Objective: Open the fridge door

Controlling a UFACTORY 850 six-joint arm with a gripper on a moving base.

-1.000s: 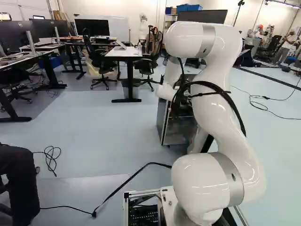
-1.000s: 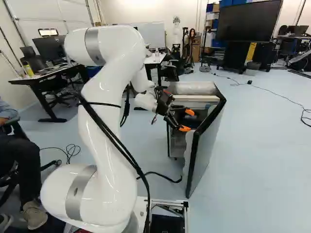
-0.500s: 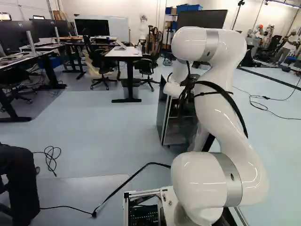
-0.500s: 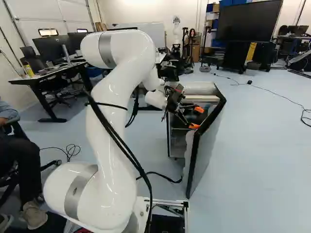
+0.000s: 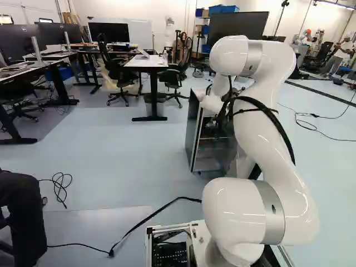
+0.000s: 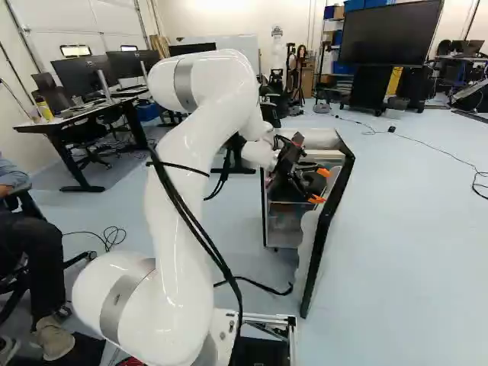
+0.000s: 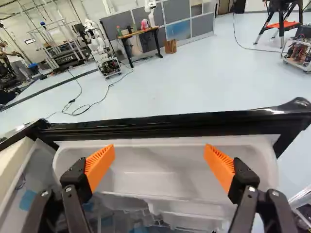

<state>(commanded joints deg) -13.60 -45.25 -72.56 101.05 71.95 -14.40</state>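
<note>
Change: the base holds its place. Against the joint at its foot, the arm [image 6: 183,171] has reached farther out and over to the right in the right base view, its gripper [image 7: 160,148] going with it. The fridge door [image 6: 326,225] has swung wider: its outer face is seen more edge-on than half a second ago, and more of the interior shows.

Gripper: fingers spread, nothing pinched. Orange pads [image 7: 99,167] stand over the white door bin [image 7: 158,170], with the black door rim [image 7: 160,127] ahead of them. Contact cannot be confirmed; probably the door is being pushed from its inner side.

Judgement: the opening is well along. Next, likely a further outward sweep; risk is a finger slipping over the rim or catching the bin.

Fridge body [image 6: 311,138]: upright on the pale floor [image 6: 404,252], ahead of the base, with the door at its right in the right base view. A black cable [image 6: 263,286] lies on the floor short of it.

Beyond: desk [image 6: 72,122] with monitors at the left of the right base view, office chair [image 5: 117,72] by the desks, large screen [image 6: 390,34] farther back. The wrist view also shows another robot [image 7: 101,51] across the room.
</note>
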